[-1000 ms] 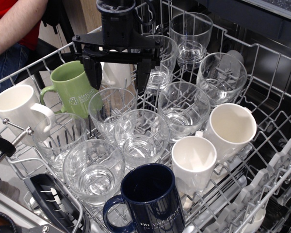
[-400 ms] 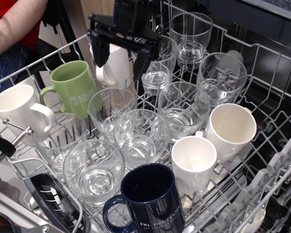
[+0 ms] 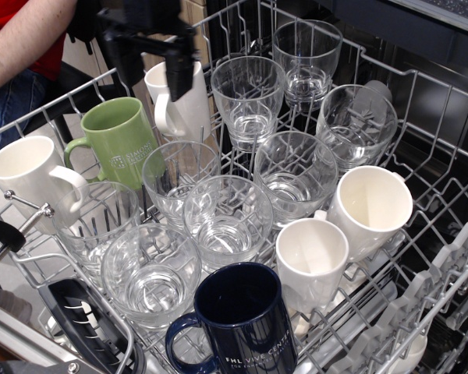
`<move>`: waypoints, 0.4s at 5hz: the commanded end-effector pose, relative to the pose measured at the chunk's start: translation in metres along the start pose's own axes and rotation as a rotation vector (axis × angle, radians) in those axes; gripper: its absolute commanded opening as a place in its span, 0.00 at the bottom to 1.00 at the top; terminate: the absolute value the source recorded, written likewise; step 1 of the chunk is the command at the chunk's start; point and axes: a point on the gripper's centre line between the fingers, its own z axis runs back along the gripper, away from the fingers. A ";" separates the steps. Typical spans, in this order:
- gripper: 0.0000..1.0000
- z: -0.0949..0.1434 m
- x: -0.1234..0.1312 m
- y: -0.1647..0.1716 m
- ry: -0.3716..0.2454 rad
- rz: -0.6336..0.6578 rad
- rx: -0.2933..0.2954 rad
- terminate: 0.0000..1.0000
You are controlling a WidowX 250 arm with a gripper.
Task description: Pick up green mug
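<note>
The green mug (image 3: 122,143) stands in the dishwasher rack at the left, tilted, its handle to the left and pale lettering on its side. My gripper (image 3: 153,80) hangs above and slightly right of it, near the top of the view. Its two black fingers (image 3: 178,76) point down, spread apart and empty. The right finger overlaps the white mug (image 3: 181,101) behind the green one.
The wire rack (image 3: 421,148) holds several clear glasses (image 3: 228,220), white mugs (image 3: 33,175) (image 3: 372,204) (image 3: 310,257) and a dark navy mug (image 3: 242,318) at the front. A person's arm in red (image 3: 27,35) is at the upper left.
My gripper has moved left and up, from above the middle glasses to above the green mug's area. It stays open. The mugs and glasses have not moved.
</note>
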 end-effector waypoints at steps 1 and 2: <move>1.00 0.007 0.029 0.043 -0.177 -0.023 0.029 0.00; 1.00 0.003 0.037 0.061 -0.203 -0.028 0.115 0.00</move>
